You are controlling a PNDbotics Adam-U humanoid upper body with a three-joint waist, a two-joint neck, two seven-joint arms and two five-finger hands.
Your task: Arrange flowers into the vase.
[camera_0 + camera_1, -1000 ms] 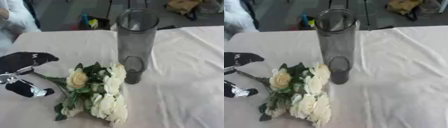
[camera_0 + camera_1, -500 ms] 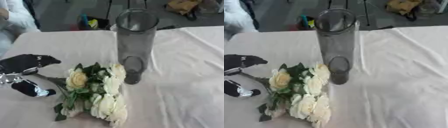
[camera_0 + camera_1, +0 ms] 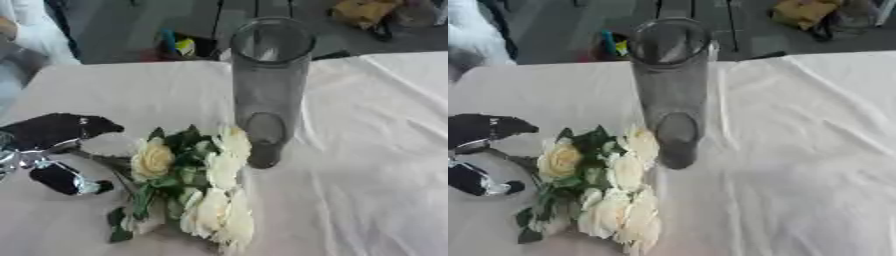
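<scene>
A tall, clear grey vase [image 3: 269,85] stands upright near the middle of the table [image 3: 367,165], which is covered with a white, slightly creased cloth. The vase has nothing in it that I can see.

Just in front of the vase and a little to the robot's left lies a bunch of flowers [image 3: 194,180], flat on the cloth. The blooms are cream and pale yellow with dark green leaves among them. The nearest bloom sits right beside the foot of the vase, and the rest trail toward the near edge of the table. Thin stems [image 3: 103,159] run out from the bunch toward the left.

The robot's left hand [image 3: 54,131] comes in from the left edge, black with silver parts. Its fingers [image 3: 94,126] reach out above the stems, and a lower black and silver part, which looks like the thumb [image 3: 63,179], lies below them, so the hand is spread open around the stem ends. I cannot tell whether it touches the stems. It has not closed on anything.

The right hand does not show in either view.

Beyond the far edge of the table there is a dark floor with some coloured clutter [image 3: 179,46] on it.
</scene>
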